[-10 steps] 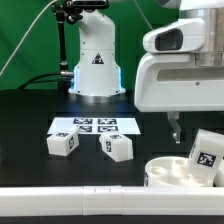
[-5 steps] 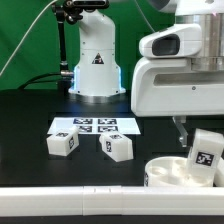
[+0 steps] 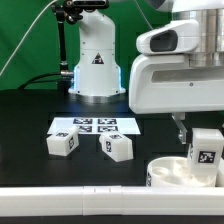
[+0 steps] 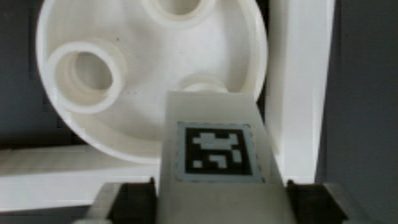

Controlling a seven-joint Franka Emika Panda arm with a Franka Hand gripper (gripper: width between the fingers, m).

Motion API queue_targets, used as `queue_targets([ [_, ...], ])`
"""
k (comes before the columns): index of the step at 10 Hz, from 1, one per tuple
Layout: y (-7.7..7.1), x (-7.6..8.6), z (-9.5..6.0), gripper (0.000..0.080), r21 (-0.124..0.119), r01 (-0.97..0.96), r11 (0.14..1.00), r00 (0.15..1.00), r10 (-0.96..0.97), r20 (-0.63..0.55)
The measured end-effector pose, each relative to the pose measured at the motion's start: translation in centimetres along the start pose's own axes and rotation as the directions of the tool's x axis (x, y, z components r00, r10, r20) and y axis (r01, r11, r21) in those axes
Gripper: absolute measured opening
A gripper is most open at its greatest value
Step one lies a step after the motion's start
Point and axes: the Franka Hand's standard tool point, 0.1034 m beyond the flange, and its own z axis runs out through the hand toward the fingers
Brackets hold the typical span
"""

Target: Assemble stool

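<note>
Squared up from its earlier tilt — leg (image 3: 205, 150) now clamped upright in gripper (image 4: 214, 198); long axis vertical. Directly beneath the jaws — seat (image 3: 166, 172), sockets facing up.

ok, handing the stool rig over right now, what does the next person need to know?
gripper: jaws shut on the held leg, upright at the seat, on the exterior view's right. It is not lifted yet.
A second leg and a third leg lie loose in front of the marker board.
Done: nothing fitted; the seat holes in view are empty.
Left: fit every leg.
</note>
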Motion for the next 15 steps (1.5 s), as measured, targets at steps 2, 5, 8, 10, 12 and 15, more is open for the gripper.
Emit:
queue_targets([
  [2, -0.1, -0.1, 0.1, 0.0349, 0.004, -0.062, 0.998, 0.998, 0.062, 0.002],
  [5, -0.4, -0.3, 0.2, 0.0349, 0.046, -0.307, 0.951, 0.950, 0.309, -0.035],
  [8, -0.8, -0.8, 0.4, 0.0349, 0.068, -0.502, 0.862, 0.862, 0.505, -0.035],
  [10, -0.9, -0.9, 0.5, 0.0350, 0.079, -0.625, 0.777, 0.778, 0.628, -0.019],
  [12, -0.9, -1.0, 0.5, 0.0350, 0.092, -0.760, 0.643, 0.647, 0.762, 0.018],
  [15, -1.1, -1.1, 0.5, 0.0350, 0.090, -0.903, 0.421, 0.427, 0.901, 0.075],
])
